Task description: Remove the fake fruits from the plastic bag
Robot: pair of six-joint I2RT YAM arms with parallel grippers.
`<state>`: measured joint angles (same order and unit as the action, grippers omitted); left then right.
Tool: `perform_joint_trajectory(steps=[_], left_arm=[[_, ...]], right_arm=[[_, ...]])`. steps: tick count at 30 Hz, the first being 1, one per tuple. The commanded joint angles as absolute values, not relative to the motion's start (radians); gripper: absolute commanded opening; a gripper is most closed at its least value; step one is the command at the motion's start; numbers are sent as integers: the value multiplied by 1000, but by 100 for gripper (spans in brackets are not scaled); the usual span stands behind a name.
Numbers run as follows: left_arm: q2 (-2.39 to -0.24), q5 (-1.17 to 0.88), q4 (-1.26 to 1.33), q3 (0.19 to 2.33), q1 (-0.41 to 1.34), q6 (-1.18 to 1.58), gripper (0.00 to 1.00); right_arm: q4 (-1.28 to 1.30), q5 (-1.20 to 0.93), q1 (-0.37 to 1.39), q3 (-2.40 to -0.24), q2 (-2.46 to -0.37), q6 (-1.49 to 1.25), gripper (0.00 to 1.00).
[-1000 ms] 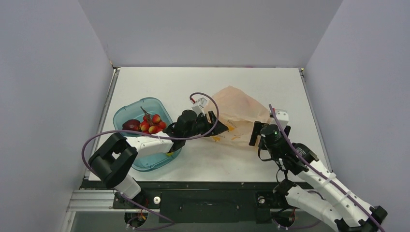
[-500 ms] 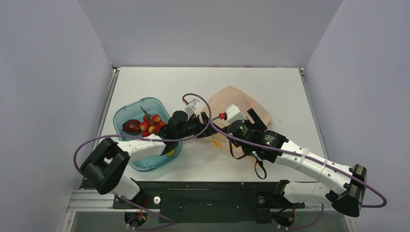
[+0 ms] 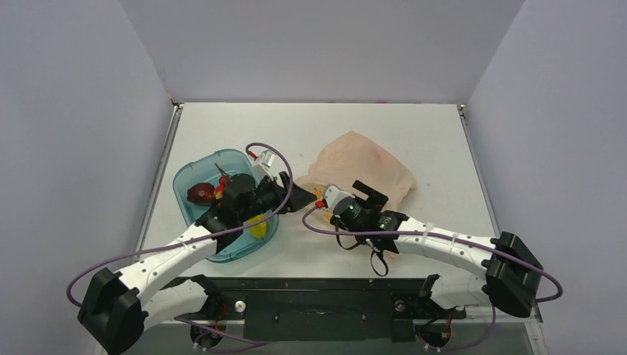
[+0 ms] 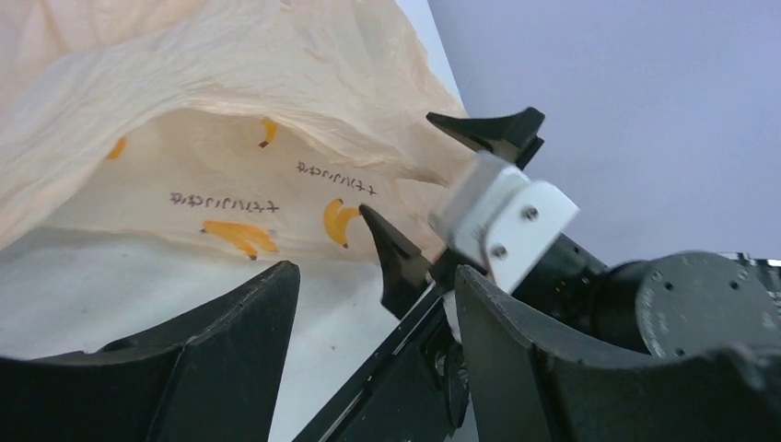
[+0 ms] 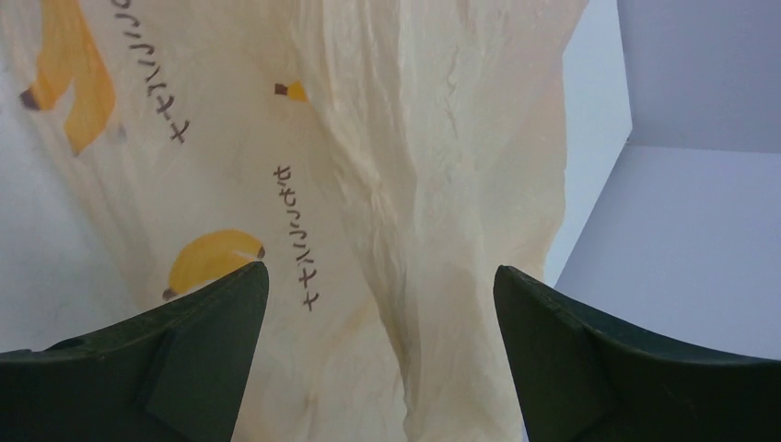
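Note:
The peach plastic bag (image 3: 366, 159) lies crumpled at table centre-right, and a faint reddish patch shows through its far right part. In the teal tray (image 3: 186, 176) lie a round red fruit (image 3: 198, 194), a yellow-green fruit (image 3: 257, 224) and part of the grape bunch (image 3: 223, 180), which my left arm mostly hides. My left gripper (image 3: 290, 194) is open and empty between the tray and the bag's left edge. My right gripper (image 3: 351, 194) is open at the bag's near edge. In the right wrist view its jaws (image 5: 378, 272) stand wide before the bag (image 5: 414, 184). The left wrist view shows the left gripper (image 4: 378, 272), the bag (image 4: 230, 83) and the right gripper's fingers (image 4: 396, 258).
The two grippers are close together, a few centimetres apart at the bag's near-left corner. Purple cables loop over both arms (image 3: 329, 231). Grey walls close in the table on three sides.
My left gripper has drawn back left from the bag toward the tray. My right arm has swung left and stretched low across the front, bringing its open gripper to the bag's near edge.

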<state>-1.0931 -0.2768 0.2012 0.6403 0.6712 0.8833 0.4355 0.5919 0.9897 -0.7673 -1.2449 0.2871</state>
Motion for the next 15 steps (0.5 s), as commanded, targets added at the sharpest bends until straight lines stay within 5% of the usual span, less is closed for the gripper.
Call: perform_joint_trajectory(steps=[1,4,6,7,9,15], left_arm=[[-943,-207,24,610,619,839,60],[-857,-189,-58,606,599,821,60],[-806,-195,-92,604,594,800,59],[-778,-205,-83,599,594,796,59],[-753,-245,-14,550,594,799,59],[-806,-328,330,425,678,899,59]], right_arm=[[206,767,968,-777,-1337,356,86],[124,864,953,-799,-1404,367,80],[100,929,931,-861,-1465,365,59],[103,956,928,-879,-1496,363,31],[151,958,929,-933,-1508,353,2],[299,754,933,-1003,-1317,246,0]])
